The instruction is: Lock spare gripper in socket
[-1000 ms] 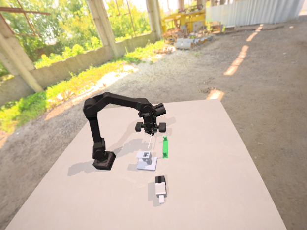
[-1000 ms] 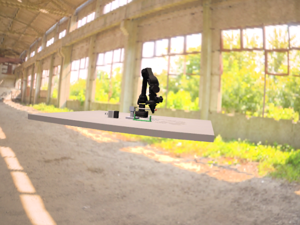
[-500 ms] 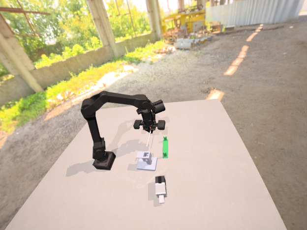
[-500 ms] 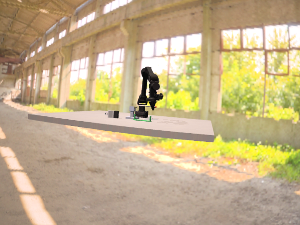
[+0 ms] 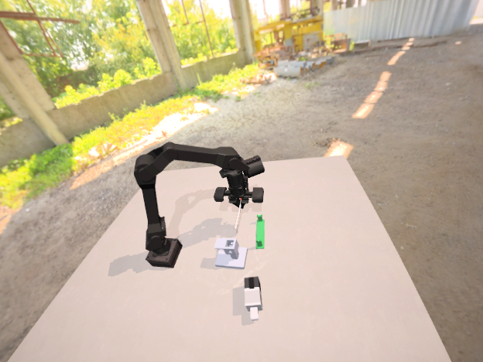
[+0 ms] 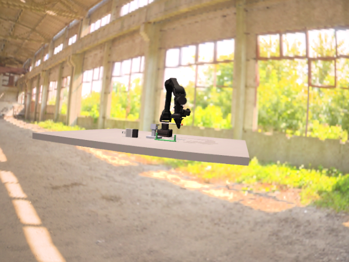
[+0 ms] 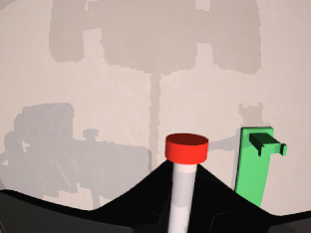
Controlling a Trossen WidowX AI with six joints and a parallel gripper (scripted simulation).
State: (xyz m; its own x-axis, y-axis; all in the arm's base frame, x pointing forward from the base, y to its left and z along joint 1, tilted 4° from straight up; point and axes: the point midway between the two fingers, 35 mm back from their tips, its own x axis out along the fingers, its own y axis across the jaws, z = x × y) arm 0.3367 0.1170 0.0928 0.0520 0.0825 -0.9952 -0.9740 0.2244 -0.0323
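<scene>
My gripper (image 5: 240, 204) (image 6: 179, 126) (image 7: 179, 166) is shut on the white lock pin (image 5: 237, 221) (image 6: 170, 123), close behind its red head (image 7: 186, 149). The pin is held roughly level above the table, its plain end toward the mount but clear of it. The pale grey mount (image 5: 238, 262) (image 6: 153, 127) stands on its base plate, and no pin shows in its socket (image 5: 230, 244). The spare gripper (image 5: 252, 296) (image 6: 130, 132), a white and black block, lies on the table beyond the mount from my gripper; its white spigot (image 5: 254, 313) points away from the mount.
A green rack (image 5: 260, 233) (image 6: 166, 140) (image 7: 253, 174) with two upright forked holders lies on the table (image 5: 331, 272) (image 6: 197, 149), beside the mount and my gripper. No pin lies in it. The arm's base (image 5: 163, 254) stands on the mount's other side.
</scene>
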